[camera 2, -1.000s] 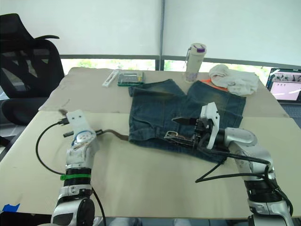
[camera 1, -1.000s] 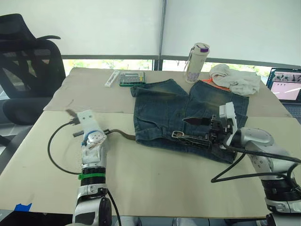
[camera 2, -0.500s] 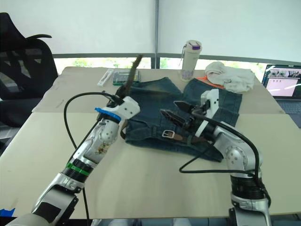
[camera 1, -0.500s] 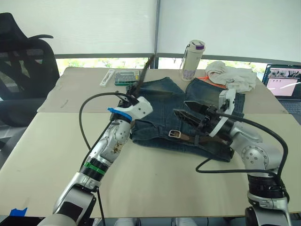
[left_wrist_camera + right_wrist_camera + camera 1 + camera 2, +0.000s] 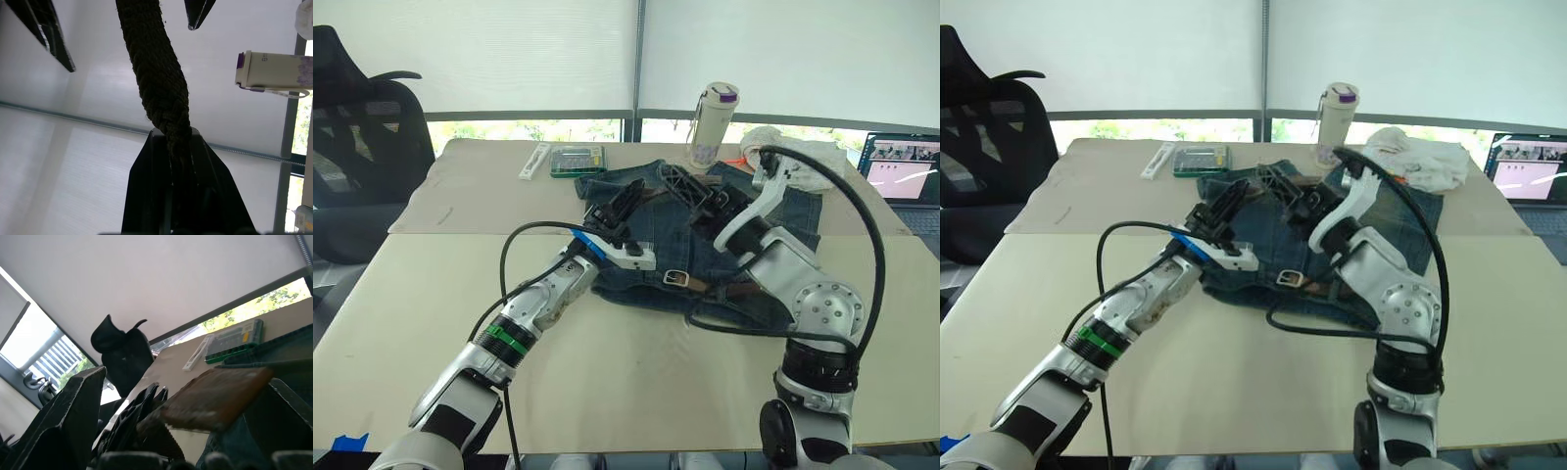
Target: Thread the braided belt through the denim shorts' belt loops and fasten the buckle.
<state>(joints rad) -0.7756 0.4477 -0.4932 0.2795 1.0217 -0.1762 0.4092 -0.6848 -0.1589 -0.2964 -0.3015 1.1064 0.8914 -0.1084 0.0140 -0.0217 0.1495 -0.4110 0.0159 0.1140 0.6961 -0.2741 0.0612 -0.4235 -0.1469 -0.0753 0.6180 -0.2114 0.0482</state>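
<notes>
The denim shorts (image 5: 668,250) lie flat mid-table, waistband toward me. Along that waistband runs the braided belt (image 5: 722,287), its silver buckle (image 5: 676,278) resting near the middle. My left gripper (image 5: 628,199) hovers over the shorts' left half, shut on the belt's free end (image 5: 156,73). My right gripper (image 5: 687,186) meets it from the right, open, and its fingers (image 5: 49,34) stand on either side of the strap. In the right wrist view the brown end (image 5: 215,399) lies between those open fingers. I cannot make out the belt loops.
A white bottle with a purple lid (image 5: 707,122) and an off-white cloth bundle (image 5: 803,157) stand behind the shorts. A green box (image 5: 576,160) and white strip (image 5: 534,162) lie at the back left. A laptop (image 5: 901,168) sits far right, a black chair (image 5: 362,127) far left.
My left gripper has carried the belt end up and rightward over the shorts. My right gripper has lifted off the waistband and swung back-left until its open fingers straddle the belt end.
</notes>
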